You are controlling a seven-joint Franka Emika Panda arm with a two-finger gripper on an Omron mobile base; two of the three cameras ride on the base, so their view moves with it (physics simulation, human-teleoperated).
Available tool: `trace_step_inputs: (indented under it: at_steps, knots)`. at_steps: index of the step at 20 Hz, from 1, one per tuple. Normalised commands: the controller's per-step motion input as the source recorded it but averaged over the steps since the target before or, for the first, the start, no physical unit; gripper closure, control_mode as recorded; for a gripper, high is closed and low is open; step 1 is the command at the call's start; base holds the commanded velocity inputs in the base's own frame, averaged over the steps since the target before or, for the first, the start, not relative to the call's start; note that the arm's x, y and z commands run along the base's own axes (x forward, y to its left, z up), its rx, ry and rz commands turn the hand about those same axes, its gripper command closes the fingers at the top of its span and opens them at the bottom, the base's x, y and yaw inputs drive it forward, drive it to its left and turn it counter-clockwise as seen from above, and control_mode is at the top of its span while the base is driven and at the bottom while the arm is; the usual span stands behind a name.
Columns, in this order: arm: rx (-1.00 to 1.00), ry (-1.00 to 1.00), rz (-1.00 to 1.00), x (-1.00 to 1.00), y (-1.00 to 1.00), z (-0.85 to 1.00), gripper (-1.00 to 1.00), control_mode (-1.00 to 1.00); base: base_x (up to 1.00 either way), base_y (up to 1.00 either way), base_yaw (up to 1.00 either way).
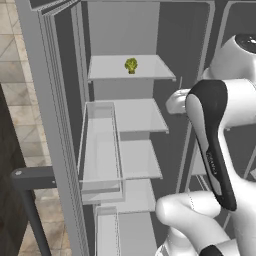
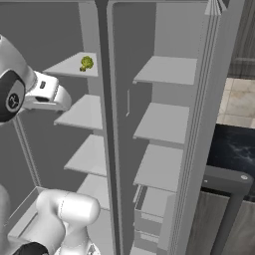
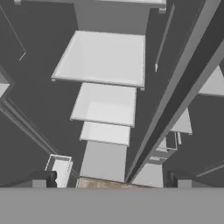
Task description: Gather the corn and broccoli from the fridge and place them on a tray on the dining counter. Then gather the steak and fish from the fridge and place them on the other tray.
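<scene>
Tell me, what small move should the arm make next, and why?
Probably lift the hand toward the top shelf. The broccoli sits there, while the open gripper holds nothing and looks down at lower, bare shelves.

Kitchen, rendered, open grey fridge (image 1: pixel 60 125) with pale shelves (image 1: pixel 131 67) and clear door bins (image 1: pixel 100 150), broccoli (image 1: pixel 131 65) on a shelf, tiled floor (image 1: pixel 15 100) alongside, black marble-look counter (image 2: pixel 235 149) at right
</scene>
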Motion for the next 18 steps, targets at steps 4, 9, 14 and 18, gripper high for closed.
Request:
trace_step_inputs:
  at_steps: [4, 9, 14, 18]
  knots:
    - [0.00, -0.02, -0.01, 0.58, 0.14, 0.12, -1.00, -1.00, 0.00, 0.00, 0.00]
    - [0.00, -0.10, -0.04, 0.57, 0.18, 0.03, -1.00, -1.00, 0.00, 0.00, 0.00]
    - [-0.01, -0.10, -0.03, 0.52, 0.17, 0.03, -1.00, -1.00, 0.00, 0.00, 0.00]
    - [0.00, -0.01, -0.01, 0.45, 0.06, 0.20, -1.00, -1.00, 0.00, 0.00, 0.00]
